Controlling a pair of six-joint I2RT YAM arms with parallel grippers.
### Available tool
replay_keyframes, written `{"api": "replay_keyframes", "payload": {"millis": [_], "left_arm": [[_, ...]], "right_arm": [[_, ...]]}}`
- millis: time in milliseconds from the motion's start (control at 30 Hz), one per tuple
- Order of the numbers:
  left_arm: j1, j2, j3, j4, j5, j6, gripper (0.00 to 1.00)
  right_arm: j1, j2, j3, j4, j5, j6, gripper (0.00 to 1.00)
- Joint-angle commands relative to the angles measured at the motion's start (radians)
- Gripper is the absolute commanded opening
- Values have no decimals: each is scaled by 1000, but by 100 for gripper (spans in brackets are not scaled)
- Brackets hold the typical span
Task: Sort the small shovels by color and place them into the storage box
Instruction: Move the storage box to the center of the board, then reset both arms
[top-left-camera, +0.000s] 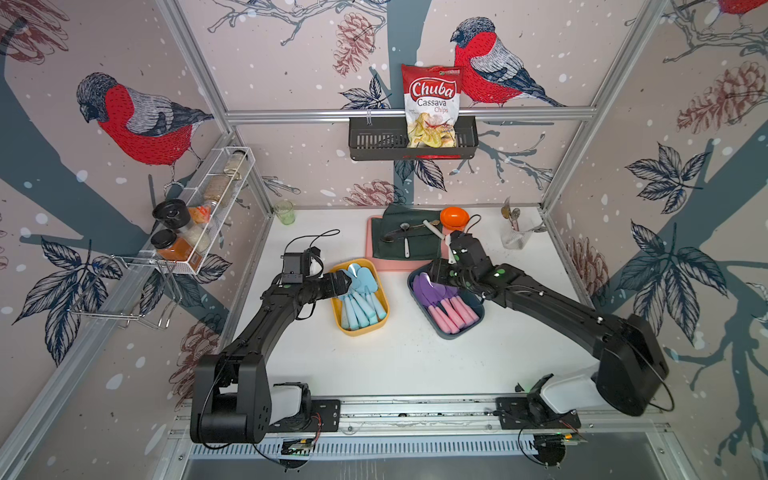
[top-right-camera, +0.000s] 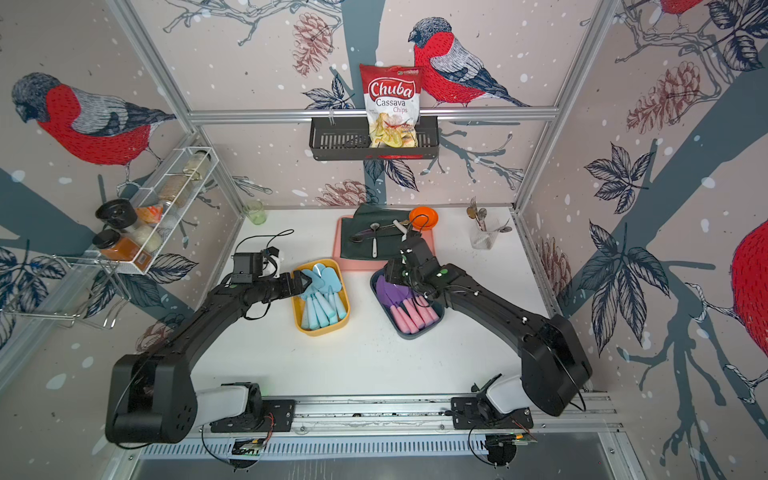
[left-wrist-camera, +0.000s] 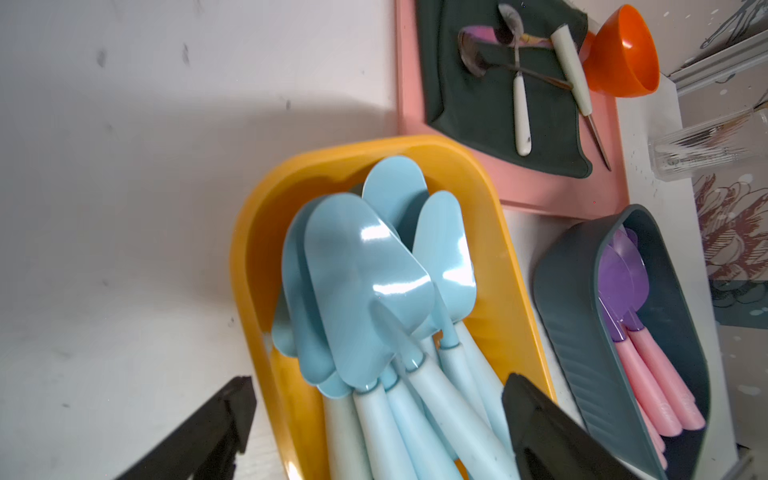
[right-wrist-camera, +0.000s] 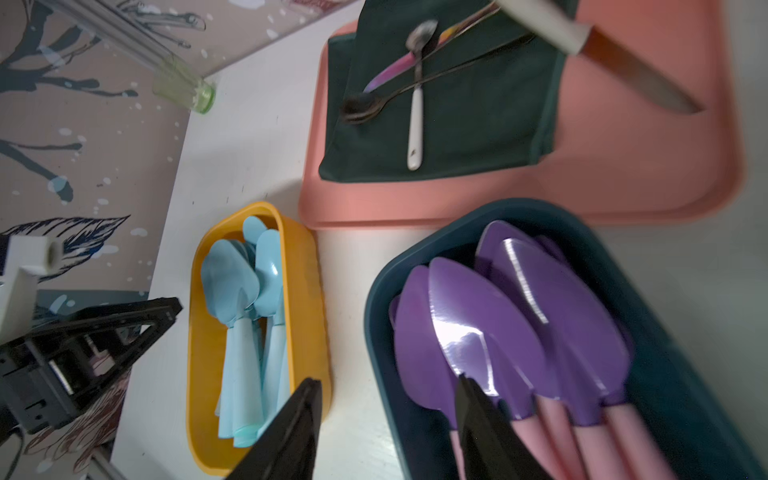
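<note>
Several light blue small shovels (top-left-camera: 361, 297) (left-wrist-camera: 365, 282) lie in a yellow storage box (top-left-camera: 360, 331) (left-wrist-camera: 257, 249), blades toward the back. Several purple-bladed, pink-handled shovels (top-left-camera: 440, 301) (right-wrist-camera: 478, 316) lie in a dark blue box (top-left-camera: 457, 334) (right-wrist-camera: 374, 299) to its right. My left gripper (top-left-camera: 347, 280) (left-wrist-camera: 378, 384) hovers open at the yellow box's back left rim, beside the blue blades and holding nothing. My right gripper (top-left-camera: 436, 272) (right-wrist-camera: 387, 382) is open and empty over the dark box's left rim, one finger above a purple blade, the other above the table between the boxes.
Behind the boxes a pink tray (top-left-camera: 374, 257) carries a dark green cloth (top-left-camera: 415, 245) with spoons and a white-handled knife; an orange bowl (top-left-camera: 454, 217) stands at its back right. A glass of cutlery (top-left-camera: 515, 237) stands back right, a green cup (top-left-camera: 285, 212) back left.
</note>
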Motion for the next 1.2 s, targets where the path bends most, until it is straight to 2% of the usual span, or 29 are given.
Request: {"api": "replay_keyframes", "payload": {"millis": [0,100,133,167,333,500,667,733,833,933,1000,1033,1067,1100,1167], "left_arm": [[35,-19,-1,54,-115,118,98],[96,-34,-40,165,-136,156,98],[110,-37,-58,216,-146,171,98],[117,-37,-75,257,-158,180,98],[121,-33,-185,525,-213,213,98],[122,-10,-304,780,-235,197,98],[122,26,-408,1013,-247,214,97],[122,50,-464,1151,-236,223,98],[119,76,-490,1269,-223,205,99],[94,167,-570,1531,-244,212,99],[64,321,-615,1803,-285,221,99],[59,278,-584,1632,-294,230,98],[43,227,-514,1433,-359,228,98],[32,246,-455,1377,-445,207,99],[13,249,-494,1453,-460,229,99]], "right_arm": [[-77,-96,-63,10,81,-102,57],[-174,-203,-175,105,121,-182,62],[-210,-229,-222,143,137,-204,83],[-240,-250,-257,171,143,-221,100],[-406,-321,-406,299,152,-282,100],[-518,-371,-559,499,185,-339,100],[-569,-375,-718,749,254,-375,100],[-595,-378,-723,775,246,-401,100],[-606,-372,-799,955,269,-449,100],[-631,-326,-895,1155,308,-440,100],[-653,-271,-939,1291,309,-427,100],[-661,-249,-945,1333,297,-428,100],[-666,-245,-940,1335,270,-434,100],[-669,-233,-932,1341,252,-442,100],[-671,-176,-938,1448,241,-457,100]]}}
